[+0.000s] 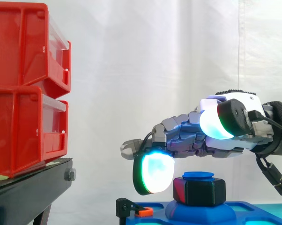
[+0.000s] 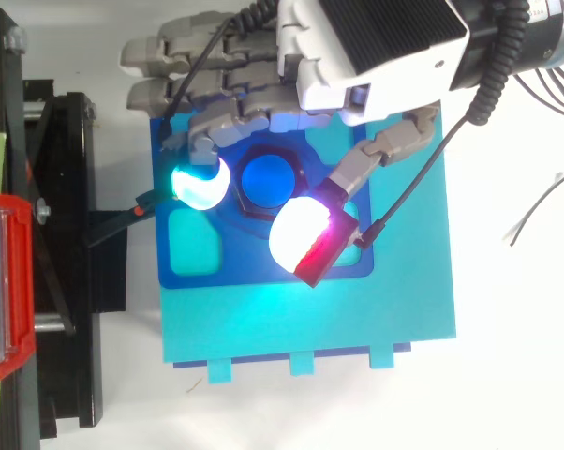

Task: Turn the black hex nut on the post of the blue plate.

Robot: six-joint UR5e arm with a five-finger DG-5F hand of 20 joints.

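Note:
The black hex nut point(image 1: 202, 191) point(image 2: 247, 205) sits on the blue post point(image 2: 268, 178) of the blue plate point(image 2: 263, 264), with the post's round cap point(image 1: 198, 175) above it. My hand point(image 1: 216, 140) point(image 2: 343, 66) hovers palm-down over the nut. One finger bends down so its cyan-glowing pad point(image 1: 155, 172) point(image 2: 200, 186) hangs right beside the nut's left face; whether it touches is unclear. The thumb's white pad point(image 1: 215, 123) point(image 2: 301, 234) is on the nut's near side but higher than the nut. The other fingers stretch out over the plate's far-left corner. Nothing is gripped.
The blue plate lies on a teal base point(image 2: 310, 319). A black clamp with an orange tip point(image 1: 140, 211) point(image 2: 143, 201) holds the plate's left edge. Stacked red bins point(image 1: 24, 93) stand on a black stand point(image 1: 33, 185) to the left.

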